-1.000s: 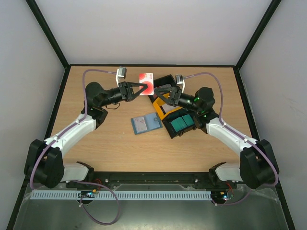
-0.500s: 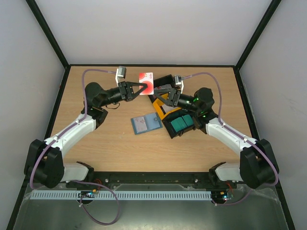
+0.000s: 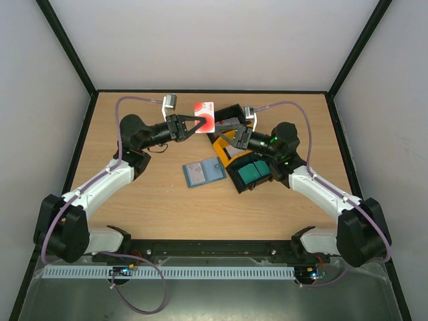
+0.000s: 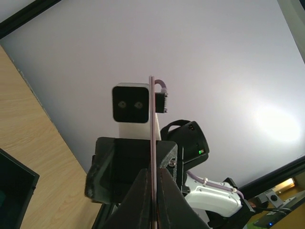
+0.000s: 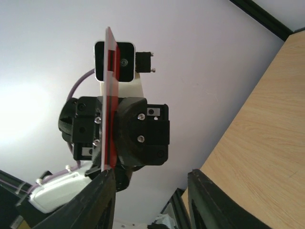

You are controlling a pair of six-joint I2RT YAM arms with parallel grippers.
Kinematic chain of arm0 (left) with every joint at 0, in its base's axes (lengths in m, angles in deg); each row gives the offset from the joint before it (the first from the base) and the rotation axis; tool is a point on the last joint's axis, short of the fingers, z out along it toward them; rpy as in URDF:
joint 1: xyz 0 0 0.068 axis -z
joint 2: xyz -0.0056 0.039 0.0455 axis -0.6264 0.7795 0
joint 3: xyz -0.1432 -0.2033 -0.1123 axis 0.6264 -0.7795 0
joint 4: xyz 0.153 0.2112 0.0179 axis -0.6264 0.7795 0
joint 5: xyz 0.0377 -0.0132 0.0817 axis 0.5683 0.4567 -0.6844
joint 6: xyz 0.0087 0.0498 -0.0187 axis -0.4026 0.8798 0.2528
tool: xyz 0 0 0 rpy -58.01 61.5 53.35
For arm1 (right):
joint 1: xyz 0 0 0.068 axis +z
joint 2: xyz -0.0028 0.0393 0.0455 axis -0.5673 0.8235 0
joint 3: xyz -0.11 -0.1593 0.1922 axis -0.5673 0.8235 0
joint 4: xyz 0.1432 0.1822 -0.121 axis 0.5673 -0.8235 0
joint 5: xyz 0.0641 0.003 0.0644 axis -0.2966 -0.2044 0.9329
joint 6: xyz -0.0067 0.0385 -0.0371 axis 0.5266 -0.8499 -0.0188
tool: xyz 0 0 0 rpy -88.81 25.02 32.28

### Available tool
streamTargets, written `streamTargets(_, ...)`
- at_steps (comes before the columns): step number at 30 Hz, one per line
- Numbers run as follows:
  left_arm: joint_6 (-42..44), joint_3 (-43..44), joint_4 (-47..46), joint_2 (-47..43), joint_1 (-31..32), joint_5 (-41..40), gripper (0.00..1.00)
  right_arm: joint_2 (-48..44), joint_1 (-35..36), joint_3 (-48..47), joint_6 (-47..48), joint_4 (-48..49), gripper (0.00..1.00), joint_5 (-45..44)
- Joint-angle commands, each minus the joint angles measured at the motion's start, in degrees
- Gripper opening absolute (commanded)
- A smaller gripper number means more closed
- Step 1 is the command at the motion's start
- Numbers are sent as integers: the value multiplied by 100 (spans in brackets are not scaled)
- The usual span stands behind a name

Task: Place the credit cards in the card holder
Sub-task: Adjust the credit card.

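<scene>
My left gripper [image 3: 198, 124] is shut on a red-and-white credit card [image 3: 204, 115] and holds it upright, above the table's far middle. In the left wrist view the card [image 4: 151, 119] shows edge-on between the closed fingertips [image 4: 143, 191]. My right gripper [image 3: 225, 129] is open and faces the card from the right. In the right wrist view the card [image 5: 110, 124] stands just above the left finger [image 5: 101, 200], outside the jaws. The card holder [image 3: 203, 172] lies open on the table, teal with a pale grey inner pocket. Teal cards [image 3: 253, 172] lie in a black bin.
A black bin [image 3: 249, 175] sits right of the card holder, under my right arm. A yellow bin [image 3: 223, 148] stands behind it, below the right gripper. Black frame rails edge the wooden table [image 3: 134, 194].
My right arm has shifted very slightly. The left gripper keeps the card in the same place.
</scene>
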Motion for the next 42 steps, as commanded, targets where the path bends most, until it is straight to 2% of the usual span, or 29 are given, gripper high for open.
streamTargets(1,247,-52,149,-27,-3,-115,3,-297,34,-71,341,-119,36,-166)
streamTargets(3,263,-45,160,-18,-6,-122,3,-315,32,-71,363,-133,28,-174)
streamTargets(5,259,-43,146,-6,-13,-113,3,-304,34,-53,359,-126,27,-170)
streamTargets(12,246,-75,97,-9,-5,-79,3,-245,29,-80,297,-53,35,-103)
streamTargets(35,-130,-201,-505,32,11,74,3,200,43,-296,377,-609,29,-88)
streamTargets(38,-75,-186,-527,75,52,132,3,249,45,-421,506,-936,29,-86)
streamTargets(42,67,-162,-500,129,147,225,3,385,148,-849,1076,-2000,29,-271)
